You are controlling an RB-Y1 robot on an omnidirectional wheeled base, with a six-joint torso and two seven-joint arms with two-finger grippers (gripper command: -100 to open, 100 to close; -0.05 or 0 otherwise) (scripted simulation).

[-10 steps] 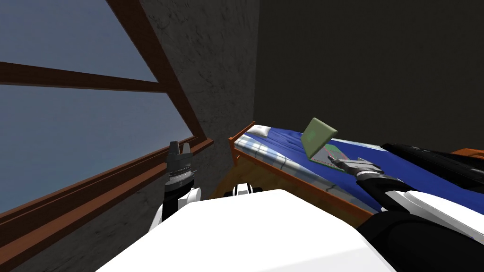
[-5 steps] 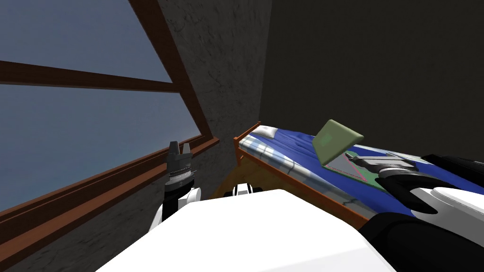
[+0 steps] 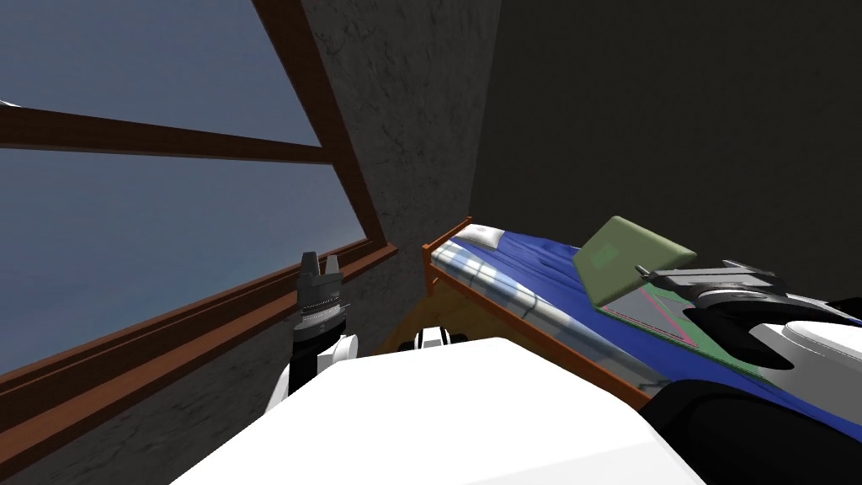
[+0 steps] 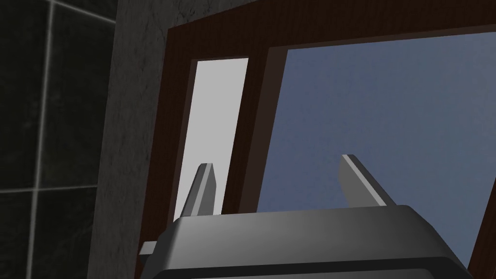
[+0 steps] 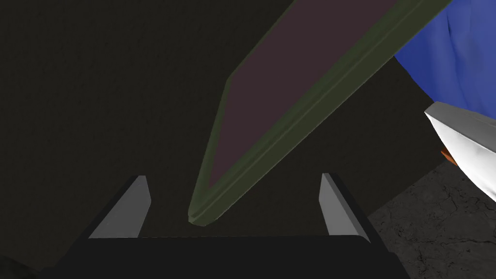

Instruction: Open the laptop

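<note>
Green lid up and showing its back: the laptop (image 3: 635,257) sits on the bed (image 3: 539,330), on the blue cover (image 3: 547,261) well down from the pillow end, and it is already partly open, base flat, screen raised off it. The whole scene has slid sideways over the last second, so that is my own turn, not the bed moving. What has really changed is the right gripper (image 3: 646,271): a second ago it sat low by the base's front edge, now it is up at the lid's free edge. The wrist view shows its fingers spread, the lid's corner (image 5: 290,92) between them and touching neither, so nothing is gripped. I'd say the opening is well along, with a further push back perhaps needed. Off the bed's head end, the left gripper (image 3: 320,263) is raised by the window (image 3: 168,219), fingers apart, idle.
</note>
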